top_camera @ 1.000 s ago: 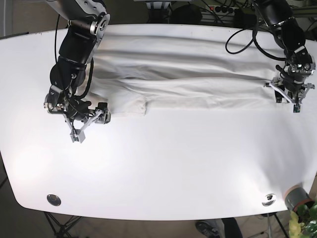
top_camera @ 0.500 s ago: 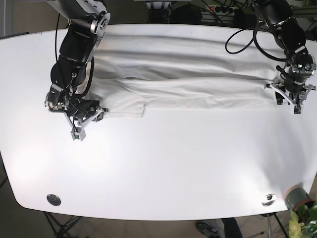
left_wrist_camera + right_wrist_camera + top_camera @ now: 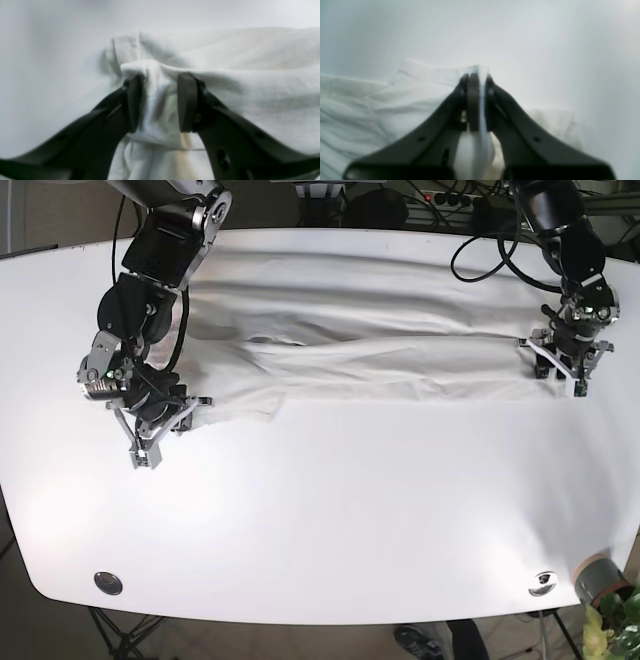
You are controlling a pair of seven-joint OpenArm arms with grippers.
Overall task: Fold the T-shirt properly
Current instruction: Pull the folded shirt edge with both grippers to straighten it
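A white T-shirt point(image 3: 380, 330) lies stretched sideways across the far half of the white table point(image 3: 350, 530), folded lengthwise. My right gripper point(image 3: 178, 412) is at its lower left corner. In the right wrist view the right gripper point(image 3: 476, 75) is shut on a thin edge of the T-shirt point(image 3: 370, 105). My left gripper point(image 3: 552, 370) is at the shirt's right end. In the left wrist view the left gripper point(image 3: 160, 77) has its jaws a little apart, with the T-shirt point(image 3: 250, 87) loose between the pads.
Two round metal fittings point(image 3: 108, 583) point(image 3: 543, 582) sit near the table's front edge. A pot with a plant point(image 3: 603, 585) stands off the front right corner. Cables point(image 3: 480, 250) hang behind the far right edge.
The right gripper's open jaws have closed on the shirt's lower left edge and risen a little. The left gripper has shifted down at the shirt's right end.
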